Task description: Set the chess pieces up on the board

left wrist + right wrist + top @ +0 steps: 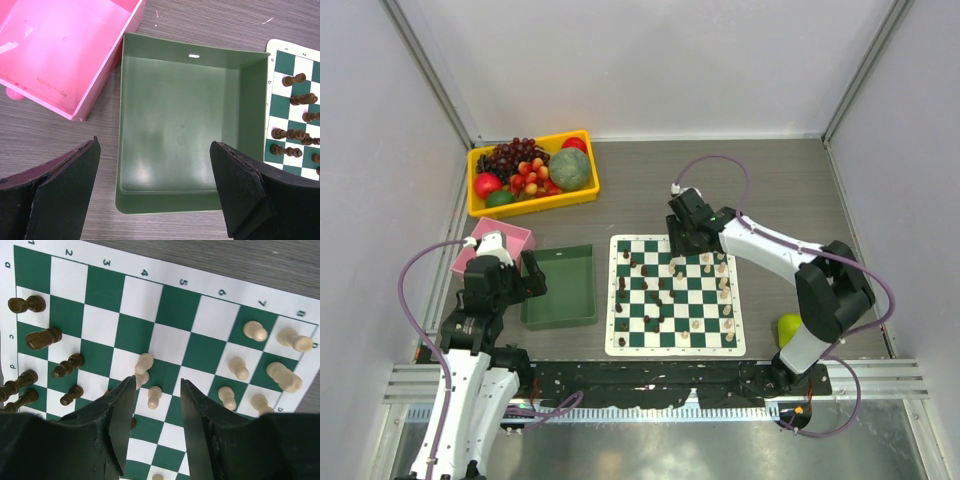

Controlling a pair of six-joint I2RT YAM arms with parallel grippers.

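The green and white checked board (675, 295) lies mid-table. Dark pieces (623, 284) stand on its left half, and also show in the right wrist view (43, 337). Cream pieces (723, 290) stand on its right half and in the right wrist view (285, 375). My right gripper (157, 385) is open above the board's far side (677, 262). A cream pawn (154, 396) stands between its fingers, untouched. Another cream piece (144, 364) stands by the left fingertip. My left gripper (155, 150) is open and empty above the green tray (180, 125).
A pink box (492, 245) sits left of the green tray (560, 287). A yellow bin (532, 172) of fruit stands at the back left. A green pear-like fruit (789, 327) lies right of the board beside the right arm.
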